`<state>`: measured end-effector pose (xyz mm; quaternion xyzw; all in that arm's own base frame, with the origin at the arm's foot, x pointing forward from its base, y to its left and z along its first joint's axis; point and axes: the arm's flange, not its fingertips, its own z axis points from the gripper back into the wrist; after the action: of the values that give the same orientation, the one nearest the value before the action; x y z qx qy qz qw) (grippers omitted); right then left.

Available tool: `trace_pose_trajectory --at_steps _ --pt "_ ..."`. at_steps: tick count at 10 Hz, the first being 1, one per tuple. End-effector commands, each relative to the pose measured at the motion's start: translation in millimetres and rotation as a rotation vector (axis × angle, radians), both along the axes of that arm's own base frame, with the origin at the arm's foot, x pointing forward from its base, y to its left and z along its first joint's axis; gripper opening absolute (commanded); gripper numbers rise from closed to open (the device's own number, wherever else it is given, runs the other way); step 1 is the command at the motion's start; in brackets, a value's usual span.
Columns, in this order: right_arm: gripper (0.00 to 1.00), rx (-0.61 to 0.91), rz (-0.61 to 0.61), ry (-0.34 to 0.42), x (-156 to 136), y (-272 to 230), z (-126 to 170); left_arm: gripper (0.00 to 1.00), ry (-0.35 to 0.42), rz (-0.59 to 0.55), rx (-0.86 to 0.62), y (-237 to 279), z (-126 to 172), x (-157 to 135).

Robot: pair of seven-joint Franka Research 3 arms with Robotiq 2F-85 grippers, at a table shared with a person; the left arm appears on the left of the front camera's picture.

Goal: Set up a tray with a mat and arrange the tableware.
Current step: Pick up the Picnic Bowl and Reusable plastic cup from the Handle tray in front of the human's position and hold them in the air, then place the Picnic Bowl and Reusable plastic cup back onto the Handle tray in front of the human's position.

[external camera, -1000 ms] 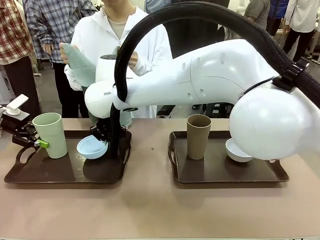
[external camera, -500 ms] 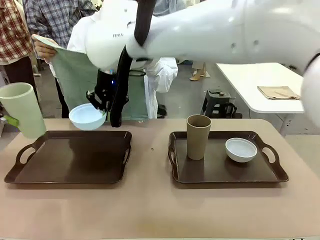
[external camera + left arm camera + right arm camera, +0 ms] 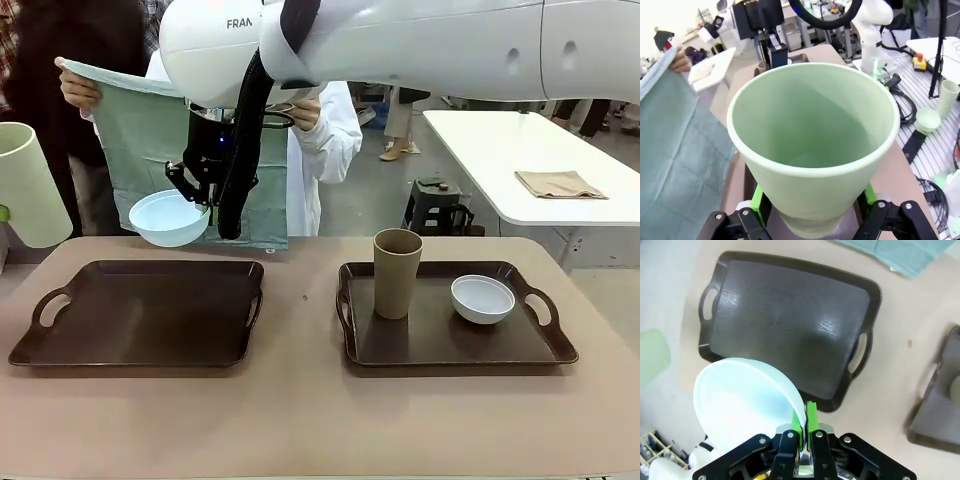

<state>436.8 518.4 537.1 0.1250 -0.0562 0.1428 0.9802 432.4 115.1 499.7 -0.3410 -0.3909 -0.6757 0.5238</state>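
Observation:
The pale green tumbler (image 3: 25, 185) hangs in the air at the far left, off the table; my left gripper (image 3: 812, 212) is shut on its lower body, green pads on both sides. My right gripper (image 3: 196, 188) reaches across and is shut on the rim of the light blue bowl (image 3: 168, 217), holding it above the far edge of the empty left tray (image 3: 135, 312). The bowl (image 3: 742, 407) also shows above that tray (image 3: 790, 325) in the right wrist view. A person behind holds a teal mat (image 3: 150, 140) spread open. The brown tumbler (image 3: 397, 272) and the white bowl (image 3: 482, 298) stand on the right tray (image 3: 545, 345).
My right arm's white body (image 3: 420, 45) spans the top of the front view over both trays. The person's hands (image 3: 75, 90) grip the mat's upper corners just beyond the table's far edge. A white side table (image 3: 520, 160) with a folded cloth stands at the back right.
Both grippers have lifted their loads off the left tray, the tumbler going up and left, the bowl up. The person has unfolded the mat and now holds it spread.

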Motion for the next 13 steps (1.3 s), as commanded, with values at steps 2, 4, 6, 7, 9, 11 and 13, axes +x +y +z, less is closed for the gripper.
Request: trace_pose_trajectory --at_steps 2,4,6,7,9,11,13 --pt "0.00 0.001 -0.002 -0.006 0.5 -0.8 1.3 0.27 0.009 -0.008 0.000 0.7 -7.4 7.0" --pt "0.00 0.001 -0.002 -0.006 0.5 -0.8 1.3 0.27 0.009 -0.008 0.000 0.7 -7.4 7.0" --pt "0.00 0.001 -0.002 -0.006 0.5 -0.8 1.3 0.27 0.009 -0.008 0.000 0.7 -7.4 7.0" --pt "0.00 0.001 -0.002 -0.006 0.5 -0.8 1.3 0.27 0.009 -0.008 0.000 0.7 -7.4 7.0" --pt "0.00 0.001 -0.002 -0.006 0.5 -0.8 1.3 0.27 0.009 -0.008 0.000 0.7 -7.4 7.0" --pt "0.00 0.001 -0.002 -0.006 0.5 -0.8 1.3 0.27 0.009 -0.008 0.000 0.7 -7.4 7.0" --pt "0.00 0.001 -0.002 -0.006 0.5 -0.8 1.3 0.27 0.009 -0.008 0.000 0.7 -7.4 7.0"
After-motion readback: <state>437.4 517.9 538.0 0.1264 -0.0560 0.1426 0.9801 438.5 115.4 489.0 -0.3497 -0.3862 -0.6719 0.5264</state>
